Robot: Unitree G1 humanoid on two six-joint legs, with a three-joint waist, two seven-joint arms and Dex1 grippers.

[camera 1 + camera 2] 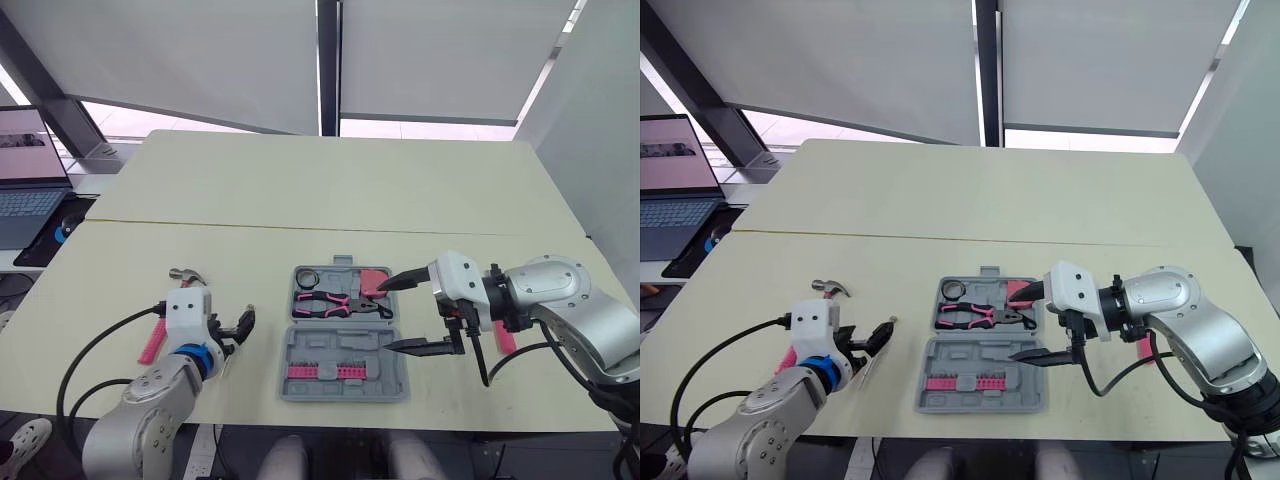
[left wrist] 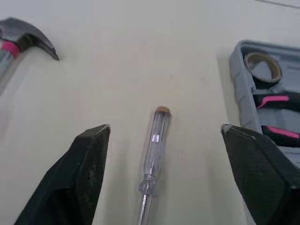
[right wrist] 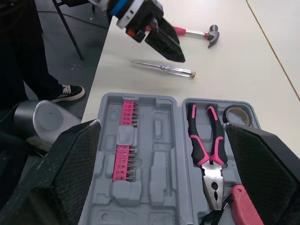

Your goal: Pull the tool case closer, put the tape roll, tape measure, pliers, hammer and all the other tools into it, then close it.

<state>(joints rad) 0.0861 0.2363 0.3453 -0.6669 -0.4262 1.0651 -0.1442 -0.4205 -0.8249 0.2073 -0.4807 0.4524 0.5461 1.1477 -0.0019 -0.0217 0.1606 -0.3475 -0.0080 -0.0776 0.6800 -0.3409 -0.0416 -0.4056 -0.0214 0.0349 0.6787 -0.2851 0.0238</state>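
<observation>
The grey tool case (image 1: pixel 386 352) lies open at the table's front middle. Its far half holds the tape roll (image 1: pixel 306 276), the pink-handled pliers (image 1: pixel 334 300) and a pink tool (image 1: pixel 376 279); its near half holds pink bits (image 3: pixel 123 154). My right gripper (image 1: pixel 390 317) hangs open just above the case's right side, holding nothing. The hammer (image 1: pixel 187 274) lies to the left, its pink handle beside my left wrist. My left gripper (image 1: pixel 240 328) is open just over a clear-handled screwdriver (image 2: pixel 154 152), which lies on the table between hammer and case.
A laptop (image 1: pixel 25 190) stands on a side desk at the far left. A pink object (image 1: pixel 505 338) lies on the table behind my right wrist. A person's leg and shoe (image 3: pixel 70 92) show beside the table's near edge. The table's far half is bare.
</observation>
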